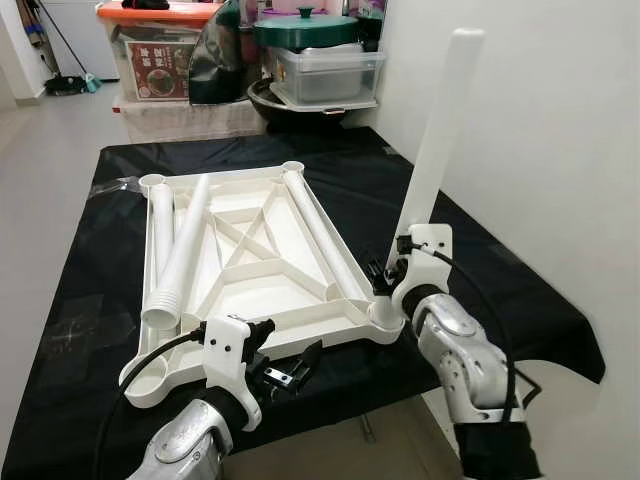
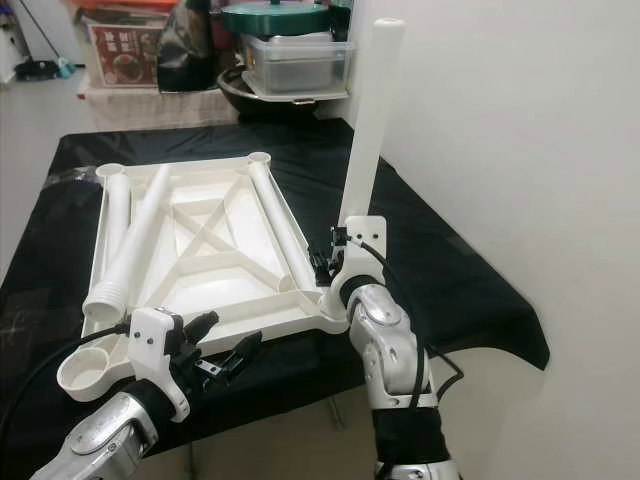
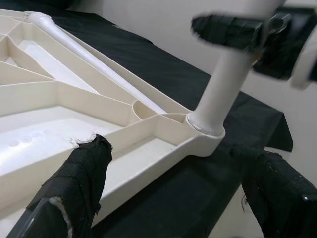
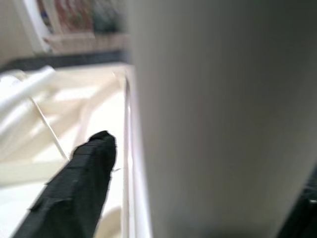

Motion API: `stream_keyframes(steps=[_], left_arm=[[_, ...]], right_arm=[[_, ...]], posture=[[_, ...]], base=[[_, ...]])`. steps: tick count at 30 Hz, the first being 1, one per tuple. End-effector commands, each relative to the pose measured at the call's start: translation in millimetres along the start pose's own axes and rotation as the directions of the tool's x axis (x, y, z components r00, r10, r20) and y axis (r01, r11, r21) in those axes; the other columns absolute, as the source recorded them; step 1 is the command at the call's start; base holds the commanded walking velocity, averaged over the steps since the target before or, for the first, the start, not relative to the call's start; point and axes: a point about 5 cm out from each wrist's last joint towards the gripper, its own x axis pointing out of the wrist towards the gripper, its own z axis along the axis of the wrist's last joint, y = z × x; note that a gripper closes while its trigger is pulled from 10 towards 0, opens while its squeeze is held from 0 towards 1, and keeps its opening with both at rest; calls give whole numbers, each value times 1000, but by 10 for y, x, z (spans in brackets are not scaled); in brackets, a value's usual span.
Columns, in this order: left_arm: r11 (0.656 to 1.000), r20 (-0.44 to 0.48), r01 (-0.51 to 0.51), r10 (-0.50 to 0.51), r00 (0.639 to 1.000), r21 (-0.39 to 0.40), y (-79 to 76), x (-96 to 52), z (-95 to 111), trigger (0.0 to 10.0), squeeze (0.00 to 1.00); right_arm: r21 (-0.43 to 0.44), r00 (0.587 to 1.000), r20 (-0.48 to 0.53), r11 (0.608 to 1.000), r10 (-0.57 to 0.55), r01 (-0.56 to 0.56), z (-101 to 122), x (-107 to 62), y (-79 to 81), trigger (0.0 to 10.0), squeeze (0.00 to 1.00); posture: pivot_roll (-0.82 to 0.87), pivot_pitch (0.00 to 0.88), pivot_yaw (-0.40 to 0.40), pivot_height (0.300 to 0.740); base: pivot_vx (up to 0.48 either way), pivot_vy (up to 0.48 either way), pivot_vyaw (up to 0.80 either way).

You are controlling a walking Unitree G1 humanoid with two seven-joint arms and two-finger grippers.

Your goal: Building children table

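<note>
Left eye view: three loose legs (image 1: 180, 250), one upright leg (image 1: 437, 130) in tabletop (image 1: 250, 290)

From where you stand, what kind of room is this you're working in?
Probably a spare corner of a home used for storage. Stacked plastic storage bins and a green-lidded pot sit against the back, a plain white wall runs beside the black-covered table, and the floor is tiled.

White wall (image 1: 560, 120) on right; pale glossy floor (image 1: 45, 160); black cloth (image 1: 80, 290) on the table; stacked storage boxes (image 1: 155, 55) behind.
</note>
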Motion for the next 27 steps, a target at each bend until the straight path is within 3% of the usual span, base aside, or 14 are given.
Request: stream_keyframes(steps=[1, 5, 6, 14, 18, 21, 22, 26, 27], left_arm=[[1000, -14, -6, 6, 1000, -5, 28, -8, -4, 10000, 0], [1000, -14, -8, 8, 1000, -2, 34, -11, -1, 10000, 0], [1000, -15, -13, 13, 1000, -3, 42, -17, -4, 10000, 0], [1000, -16, -12, 11, 1000, -11, 38, -17, -2, 10000, 0], [1000, -24, 0, 0, 1000, -6, 48, -6, -10, 10000, 0], [1000, -26, 1, -1, 1000, -2, 48, -4, -19, 10000, 0], [1000, -25, -5, 5, 1000, 0, 50, -13, -21, 10000, 0], [1000, -23, -15, 15, 1000, 2, 53, -26, -24, 10000, 0], [999, -16, -27, 27, 1000, -18, 70, -21, -12, 10000, 0]], right_arm=[[-3, 998, 31, 999, 53, -53, 62, -133, 8, 10000, 1000], [-17, 997, 33, 997, 72, -71, 63, -269, -29, 10000, 1000], [-38, 996, 5, 995, 87, -87, 4, -444, -79, 10000, 1000], [-34, 990, -43, 990, 132, -133, -84, -647, -90, 10000, 1000], [-60, 963, -98, 965, 251, -257, -183, -906, -5, 10000, 1000], [-71, 947, -121, 949, 298, -307, -211, -962, 30, 10000, 1000], [-68, 931, -148, 936, 333, -346, -240, -984, 51, 10000, 396], [-58, 905, -189, 916, 381, -398, -278, -1020, 79, 10000, 396], [-85, 907, -222, 920, 358, -384, -313, -987, 64, 10000, 0]], posture=[[145, 0, -83, 740], [143, 0, -87, 740], [128, 0, -84, 740], [114, 0, -80, 740], [94, 0, -63, 740], [96, 0, -65, 740], [96, 0, -69, 740], [96, 0, -69, 740], [99, 0, -72, 740]], base=[[0, 0, 0], [0, 0, 0], [0, 0, 0], [0, 0, 0], [0, 0, 0], [0, 0, 0], [0, 0, 0], [0, 0, 0], [0, 0, 0]])
